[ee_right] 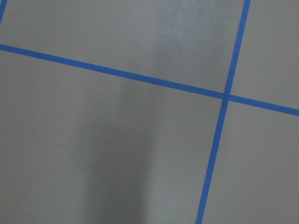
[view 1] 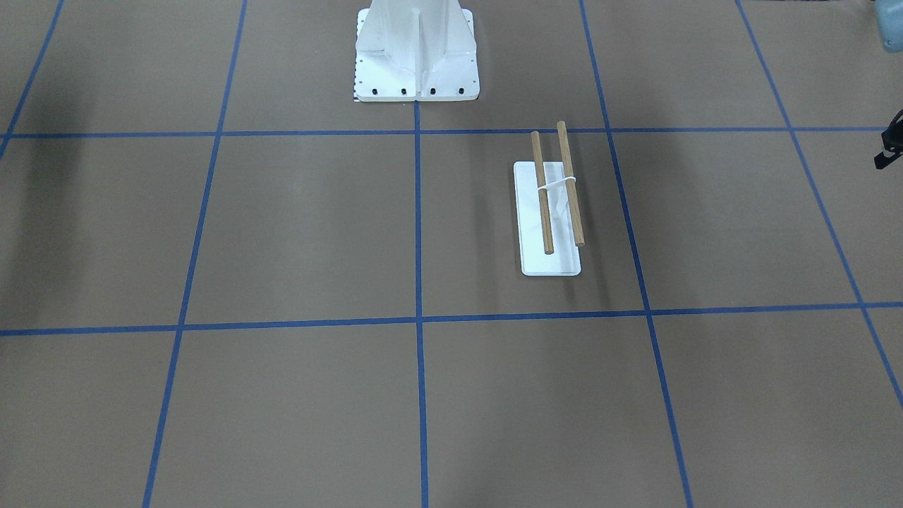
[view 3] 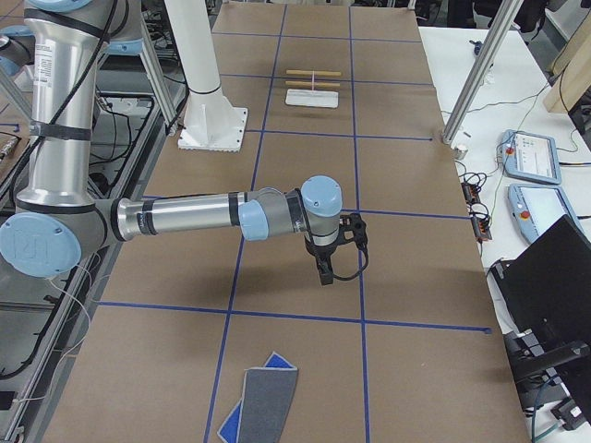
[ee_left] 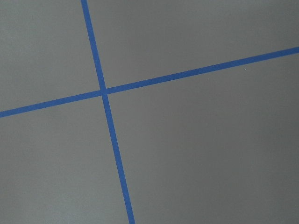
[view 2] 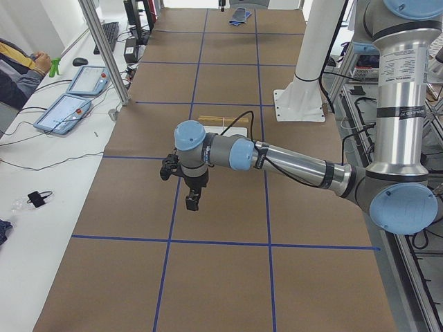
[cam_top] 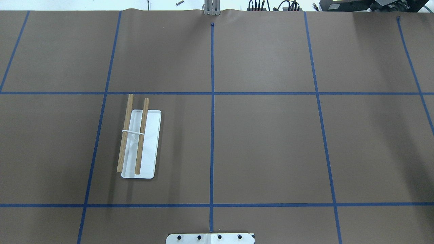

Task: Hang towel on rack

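Observation:
The rack [view 1: 550, 212] [cam_top: 140, 142] stands on the brown table, a white base with two wooden dowels held by a white band. It also shows far off as the rack [view 2: 221, 123] [view 3: 314, 88]. The towel [view 3: 263, 401], dark grey with blue showing, lies flat near the table's end on my right, and at the far end as the towel [view 2: 240, 15]. My left gripper [view 2: 192, 202] hangs above bare table, well short of the rack. My right gripper [view 3: 324, 274] hovers above a blue tape line, apart from the towel. I cannot tell whether either is open or shut.
A large white bolted pedestal [view 1: 416, 56] [cam_top: 210, 238] [view 3: 208, 111] stands at the robot's side of the table. Blue tape lines cross the brown surface. Tablets [view 2: 69, 111] [view 3: 526, 157] and cables lie on the white side bench, where a person's sleeve [view 2: 21, 72] rests.

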